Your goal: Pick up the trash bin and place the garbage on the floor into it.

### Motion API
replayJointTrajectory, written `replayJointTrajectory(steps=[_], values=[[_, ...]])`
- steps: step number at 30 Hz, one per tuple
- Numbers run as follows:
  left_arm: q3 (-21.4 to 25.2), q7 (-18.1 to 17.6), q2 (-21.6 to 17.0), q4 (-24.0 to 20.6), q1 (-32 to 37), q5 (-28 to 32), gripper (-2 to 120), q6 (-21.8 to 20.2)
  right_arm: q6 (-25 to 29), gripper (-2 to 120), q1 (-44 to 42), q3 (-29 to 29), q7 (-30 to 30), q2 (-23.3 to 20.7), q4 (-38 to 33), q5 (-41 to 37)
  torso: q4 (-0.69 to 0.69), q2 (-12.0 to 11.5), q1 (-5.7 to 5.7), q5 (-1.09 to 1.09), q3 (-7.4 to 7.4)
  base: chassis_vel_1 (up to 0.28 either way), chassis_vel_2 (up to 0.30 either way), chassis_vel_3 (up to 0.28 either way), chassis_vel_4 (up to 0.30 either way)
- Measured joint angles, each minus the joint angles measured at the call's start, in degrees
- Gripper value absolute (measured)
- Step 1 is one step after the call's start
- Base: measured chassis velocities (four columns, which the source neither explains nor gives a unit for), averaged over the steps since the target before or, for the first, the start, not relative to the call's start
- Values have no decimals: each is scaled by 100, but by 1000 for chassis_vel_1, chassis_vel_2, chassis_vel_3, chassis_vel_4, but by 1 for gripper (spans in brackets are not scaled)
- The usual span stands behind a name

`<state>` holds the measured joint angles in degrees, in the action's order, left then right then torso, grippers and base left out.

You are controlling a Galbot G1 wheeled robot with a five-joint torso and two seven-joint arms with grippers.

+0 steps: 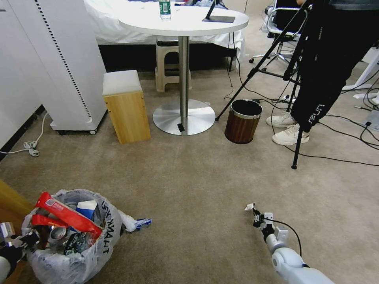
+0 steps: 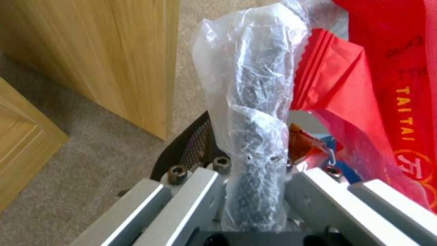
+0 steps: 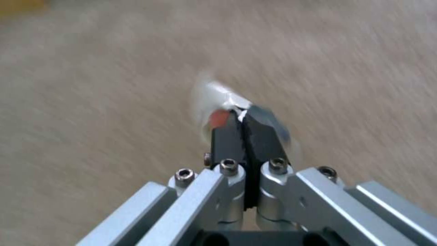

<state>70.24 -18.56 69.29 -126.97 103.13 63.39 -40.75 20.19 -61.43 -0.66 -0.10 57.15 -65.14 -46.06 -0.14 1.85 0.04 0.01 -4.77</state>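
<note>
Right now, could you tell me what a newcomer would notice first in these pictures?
The bin at the near left, crammed with red snack bags, its bagged rim pinched by the left tool. At the near right, the right tool is shut on a white scrap above the carpet.

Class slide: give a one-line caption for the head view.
Left tool grips the full trash bin; right tool holds a white scrap above the carpet.
</note>
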Motion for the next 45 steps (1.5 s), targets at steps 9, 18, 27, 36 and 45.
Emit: replayJointTrajectory(steps=[9,18,27,36,45], values=[[-32,-13,79,-100,-8,-13,1,-12,429,0,-193,-120,-238,-436,-1585,-167,1,0,0,-1,0,0,0,0,0],[-97,-15,199,-215,-11,-75,1,-22,570,0,234,-737,-255,-883,-2884,-325,1,0,0,-2,0,0,0,0,0],[-206,-18,314,-282,-62,-178,1,-35,555,0,1674,-1898,-302,-1069,-3800,-664,2,0,0,-1,0,0,0,0,0],[-333,-22,382,-294,-151,-282,1,-42,393,0,3159,-3278,-516,-1019,-3934,-937,1,0,0,-3,0,0,0,0,0],[-352,-62,383,-388,-156,-271,1,-64,455,0,4984,-5234,-612,-336,-3448,-1092,2,0,0,-3,0,0,0,0,0]])
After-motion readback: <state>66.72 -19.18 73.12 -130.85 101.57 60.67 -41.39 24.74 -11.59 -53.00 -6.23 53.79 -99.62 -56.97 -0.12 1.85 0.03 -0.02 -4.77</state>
